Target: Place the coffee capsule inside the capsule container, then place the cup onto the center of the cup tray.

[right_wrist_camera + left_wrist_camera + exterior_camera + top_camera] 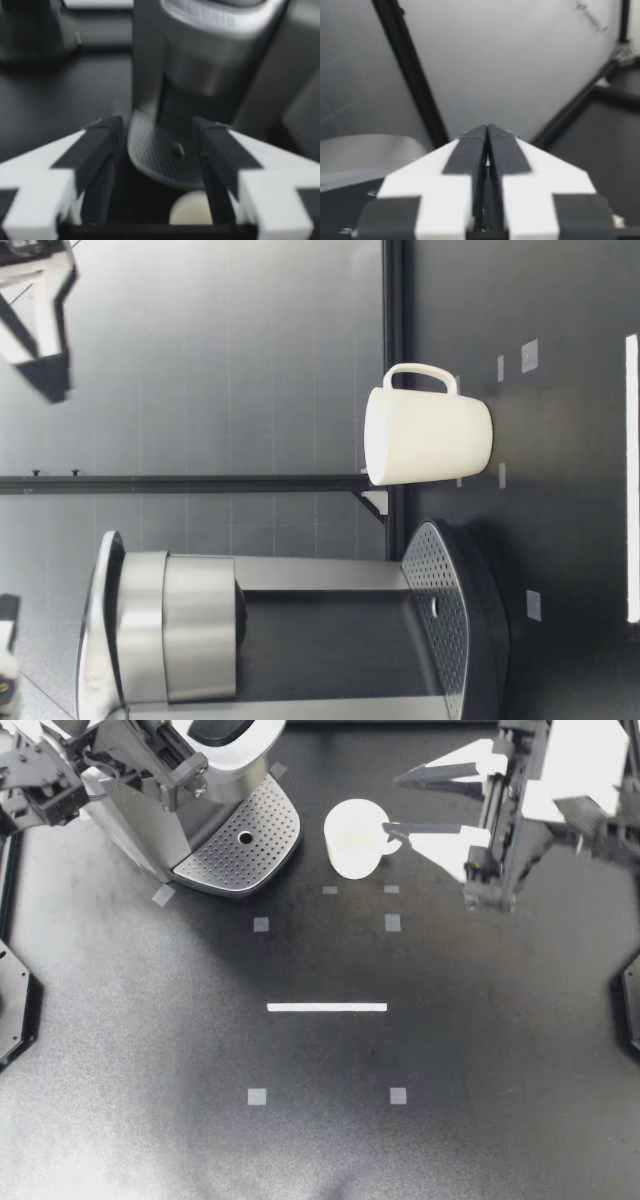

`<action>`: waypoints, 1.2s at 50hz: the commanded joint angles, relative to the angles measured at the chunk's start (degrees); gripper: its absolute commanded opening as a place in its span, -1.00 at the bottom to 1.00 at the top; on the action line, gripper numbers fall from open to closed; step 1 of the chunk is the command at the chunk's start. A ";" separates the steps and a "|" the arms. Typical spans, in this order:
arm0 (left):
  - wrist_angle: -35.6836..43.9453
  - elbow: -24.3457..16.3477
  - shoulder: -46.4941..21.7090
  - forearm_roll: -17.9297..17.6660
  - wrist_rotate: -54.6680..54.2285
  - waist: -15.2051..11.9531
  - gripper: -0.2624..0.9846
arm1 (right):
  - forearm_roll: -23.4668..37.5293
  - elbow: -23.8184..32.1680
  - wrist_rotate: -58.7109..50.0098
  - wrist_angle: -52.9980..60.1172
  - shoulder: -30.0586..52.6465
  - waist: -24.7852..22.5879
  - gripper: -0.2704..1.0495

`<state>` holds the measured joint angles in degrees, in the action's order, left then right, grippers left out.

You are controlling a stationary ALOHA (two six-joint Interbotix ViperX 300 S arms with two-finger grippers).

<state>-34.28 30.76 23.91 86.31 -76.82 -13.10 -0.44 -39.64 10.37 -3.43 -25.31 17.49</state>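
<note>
Cup stands upright on the surface, just right of the machine's perforated tray and apart from it, handle turned right. Right gripper hangs above the handle side, fingers spread wide and holding nothing. Its wrist view shows the cup's rim below, between the fingers, with the tray ahead. Left gripper sits over the machine at the far left, fingers pressed together with nothing visible between them.

This is looking like a robot lab: robot arms are hanging over a black table with tape squares.
</note>
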 commanded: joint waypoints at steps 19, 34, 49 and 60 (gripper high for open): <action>-25.93 -18.46 1.67 -45.35 45.44 4.66 -0.43 | -0.09 14.06 10.11 -35.77 6.77 7.56 0.29; -26.19 -16.17 5.45 -51.15 47.20 4.66 -0.43 | -16.17 13.71 27.25 -37.97 13.18 14.41 0.28; -23.12 -12.30 9.05 -51.06 46.58 4.66 -0.43 | -21.27 11.69 40.25 -33.75 20.04 18.11 0.29; -21.09 -10.46 11.16 -51.06 46.05 4.66 -0.43 | -21.27 11.95 40.87 -32.08 24.70 18.11 0.29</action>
<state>-56.25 20.74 34.01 35.07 -30.59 -8.53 -21.53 -28.74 51.15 -36.21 -0.62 35.24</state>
